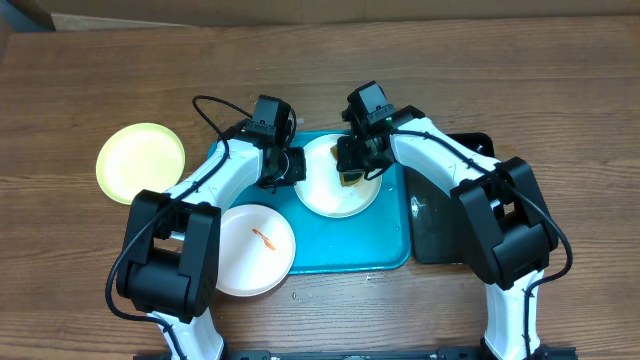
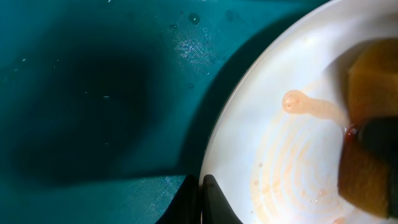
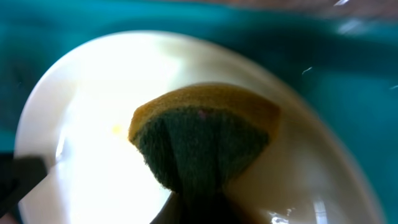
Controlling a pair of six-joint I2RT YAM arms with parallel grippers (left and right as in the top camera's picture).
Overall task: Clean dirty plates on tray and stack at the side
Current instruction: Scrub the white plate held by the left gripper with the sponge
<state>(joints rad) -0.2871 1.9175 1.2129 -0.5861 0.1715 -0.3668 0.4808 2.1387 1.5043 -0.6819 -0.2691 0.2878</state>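
Surface: A brown wooden desk (image 1: 560, 80) carries a turquoise tray (image 1: 385, 250). A black tray (image 1: 430, 240) lies against the tray's edge, under the right pincer's arm.
Plate in work: The white plate (image 1: 335, 200) lies on the turquoise tray, directly under the right pincer (image 1: 358, 165) and just inboard of the left pincer (image 1: 283, 165).
Left pincer: Closed at the plate's rim. One dark fingertip (image 2: 214, 202) shows over that rim, so it seems to pinch and steady the plate.
Right pincer: Clamped on a folded yellow sponge (image 3: 205, 137), green scouring face toward its wrist camera, pressed to the plate.
Dirt: A pale orange sauce smear (image 2: 311, 107) with faint circular streaks lies between the two pincers, touching the sponge on the left pincer's side.
Step in hand: Scrubbing this plate, by my judgement partly done.
Doing it well: Sweep the sponge toward the left pincer across the smear in flat, overlapping circles. Stop short of the fingertip, and hold the rim firmly so the plate neither spins nor slides.
Risk: Heavy pressure near the far rim could tip the plate.
Waiting: A second white plate (image 1: 245, 265) with an orange streak (image 1: 264, 238) lies on the near side of the left pincer, lapping the tray's corner. A yellow-green plate (image 1: 140, 160) sits on bare desk, well outboard of the left pincer.
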